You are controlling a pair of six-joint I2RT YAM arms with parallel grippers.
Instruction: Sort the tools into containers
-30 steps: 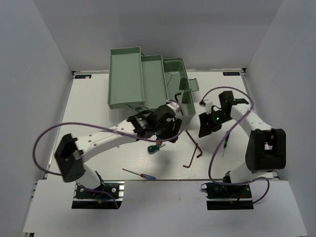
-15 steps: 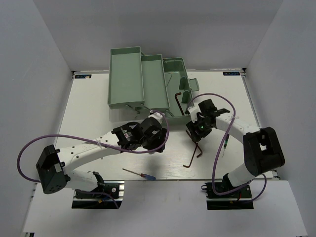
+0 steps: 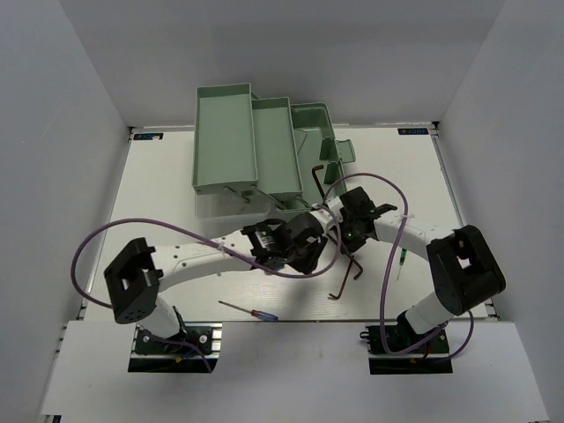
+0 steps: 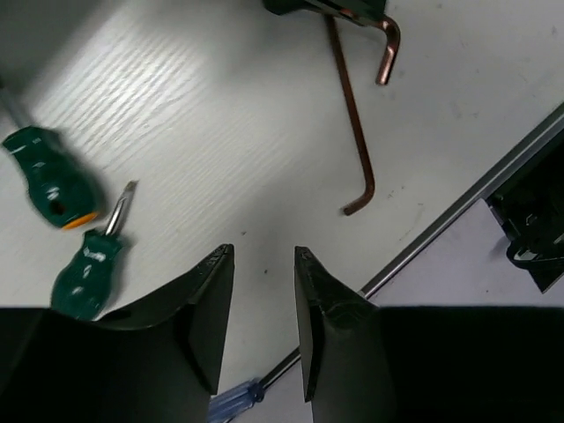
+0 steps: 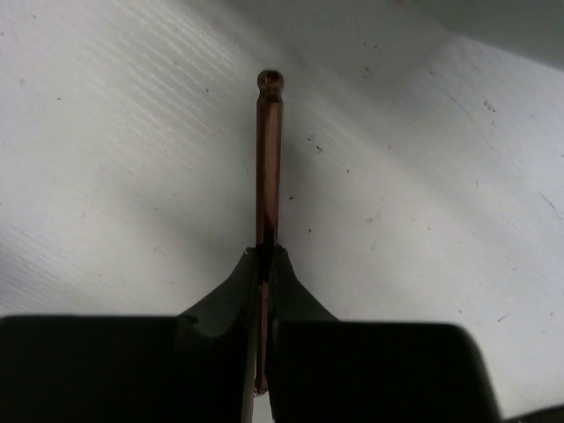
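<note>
My right gripper [image 5: 267,251] is shut on a thin copper-brown hex key [image 5: 269,150] lying on the table, its ball end sticking out ahead of the fingertips. From above, that gripper [image 3: 344,236] sits at the upper end of the key [image 3: 355,267]. My left gripper [image 4: 263,256] stands open over bare table with nothing between its jaws; from above it [image 3: 310,251] is just left of the right one. Two stubby green screwdrivers [image 4: 48,176] [image 4: 88,273] lie to its left. The pale green toolbox trays [image 3: 225,137] stand at the back.
A dark hex key [image 3: 315,181] leans at the toolbox base [image 3: 313,132]. A blue-handled screwdriver [image 3: 251,310] lies near the front edge and a thin precision screwdriver [image 3: 401,260] at the right. A second bent copper piece [image 4: 390,48] shows beside the held key. Purple cables loop off both arms.
The right gripper came in from the right, dropped to the hex key and closed on it. The left arm swung right beside it, and its jaws narrowed but stay apart.
</note>
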